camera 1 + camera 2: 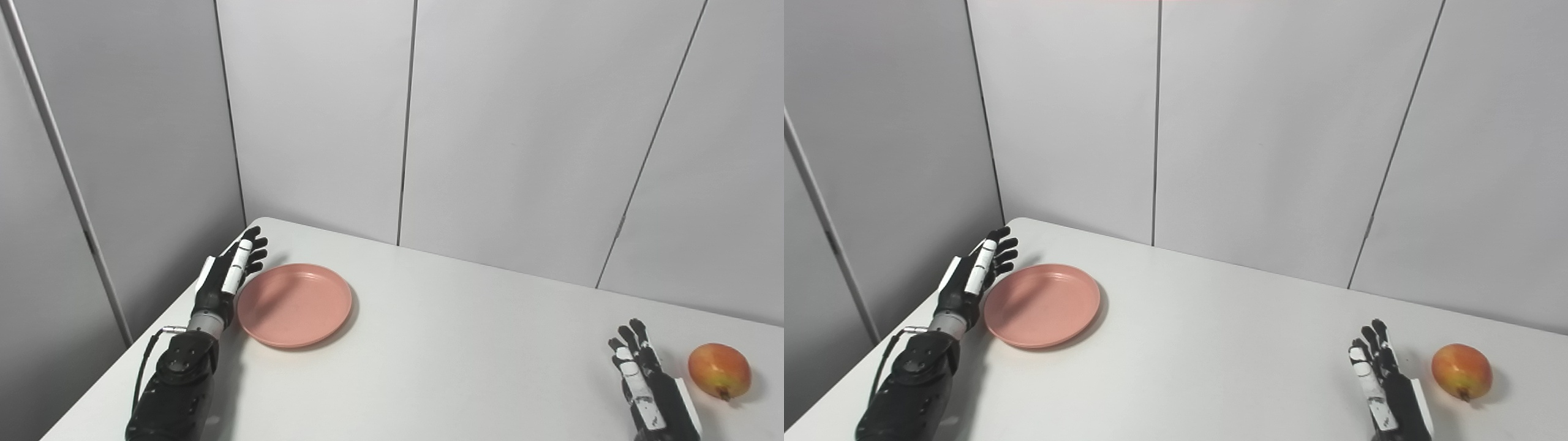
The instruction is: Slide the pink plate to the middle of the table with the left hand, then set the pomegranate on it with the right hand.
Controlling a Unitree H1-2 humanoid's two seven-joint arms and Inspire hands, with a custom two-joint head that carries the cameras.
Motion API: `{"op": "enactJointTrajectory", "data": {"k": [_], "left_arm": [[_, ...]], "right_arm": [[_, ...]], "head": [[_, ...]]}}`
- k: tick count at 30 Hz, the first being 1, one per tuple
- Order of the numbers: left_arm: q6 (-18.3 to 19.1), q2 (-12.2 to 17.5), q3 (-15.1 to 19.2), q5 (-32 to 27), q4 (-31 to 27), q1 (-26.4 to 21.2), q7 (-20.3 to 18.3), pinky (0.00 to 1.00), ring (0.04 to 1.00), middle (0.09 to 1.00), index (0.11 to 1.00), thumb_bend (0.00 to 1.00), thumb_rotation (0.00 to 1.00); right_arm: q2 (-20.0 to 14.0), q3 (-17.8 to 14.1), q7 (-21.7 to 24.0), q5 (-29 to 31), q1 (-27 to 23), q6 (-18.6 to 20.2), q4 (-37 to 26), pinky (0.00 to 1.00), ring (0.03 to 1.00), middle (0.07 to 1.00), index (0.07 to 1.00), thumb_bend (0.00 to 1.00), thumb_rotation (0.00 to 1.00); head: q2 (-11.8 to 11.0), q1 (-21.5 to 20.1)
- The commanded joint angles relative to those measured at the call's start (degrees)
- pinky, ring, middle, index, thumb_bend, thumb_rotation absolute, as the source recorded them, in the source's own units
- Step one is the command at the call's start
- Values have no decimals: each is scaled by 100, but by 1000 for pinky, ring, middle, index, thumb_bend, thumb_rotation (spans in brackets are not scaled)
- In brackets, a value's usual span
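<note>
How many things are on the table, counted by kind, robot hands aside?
Plates: 1, the pink plate by the left robot hand
Fruit: 1, the pomegranate beside the right robot hand
Total: 2

middle of the table (pixel 465 361) is bare, nothing between the pink plate (pixel 294 304) and the pomegranate (pixel 719 370). left hand (pixel 228 275) sits just beside the plate's left rim, wall panels (pixel 141 153) close behind it. right hand (pixel 643 373) is just left of the pomegranate, small gap between. back wall (pixel 502 122) bounds the far edge.
</note>
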Motion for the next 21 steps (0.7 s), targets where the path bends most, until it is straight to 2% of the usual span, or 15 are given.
{"op": "enactJointTrajectory", "data": {"k": [1,4,7,17,21], "left_arm": [[-287,154,-37,8,-69,-333,-9,851,869,879,875,659,1000],[-284,105,-19,-88,66,-392,-42,851,866,874,871,675,1000],[-475,135,-85,-72,277,-437,-149,855,871,878,879,659,1000],[-328,96,-164,-115,243,-439,-207,889,883,873,871,636,1000],[-268,62,-188,-152,240,-459,-226,874,888,881,872,641,1000]], "right_arm": [[-26,-34,-8,20,-90,-248,-27,1000,950,973,1000,508,735],[-24,-42,-4,34,-98,-250,-11,1000,949,971,1000,513,734],[-22,-34,-11,20,-93,-228,-34,1000,954,975,1000,513,739],[-20,-28,-3,23,-77,-180,-100,1000,951,976,1000,517,738],[-28,-30,3,20,-77,-218,-87,1000,952,977,1000,510,741]], "head": [[6,3],[0,-2],[-2,-8],[18,-18],[21,-22]]}}
